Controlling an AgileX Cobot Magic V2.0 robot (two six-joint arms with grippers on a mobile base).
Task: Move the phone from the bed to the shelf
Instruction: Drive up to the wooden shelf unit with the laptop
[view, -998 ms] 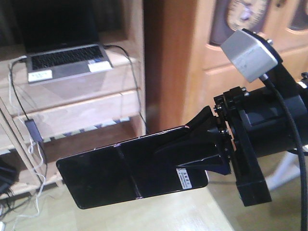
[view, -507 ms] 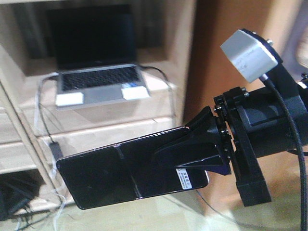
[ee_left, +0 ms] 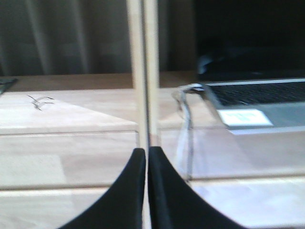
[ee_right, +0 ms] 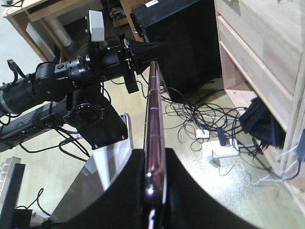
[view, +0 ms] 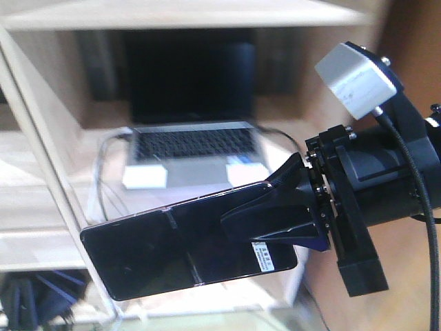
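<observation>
The phone [view: 172,248], a glossy black slab with a white sticker, is held tilted in the air in front of the shelf [view: 41,103]. My right gripper [view: 275,214] is shut on its sticker end. In the right wrist view the phone [ee_right: 155,119] shows edge-on, pinkish, clamped in the right gripper [ee_right: 155,155]. My left gripper [ee_left: 146,150] is shut with nothing in it, facing an upright plank of the shelf [ee_left: 71,157]. It also appears as the left gripper [ee_right: 157,45] beyond the phone's far end. The bed is out of view.
A grey laptop [view: 196,148] stands open in the shelf compartment behind the phone, with a cable at its left. On the floor lie tangled cables and a white power strip [ee_right: 214,143]. A black cabinet [ee_right: 181,38] stands behind them. A dark bag [view: 34,296] sits under the shelf.
The shelf and laptop have slid to the right across the front view and grown larger. The phone stays in the right gripper at the same place in the frame.
</observation>
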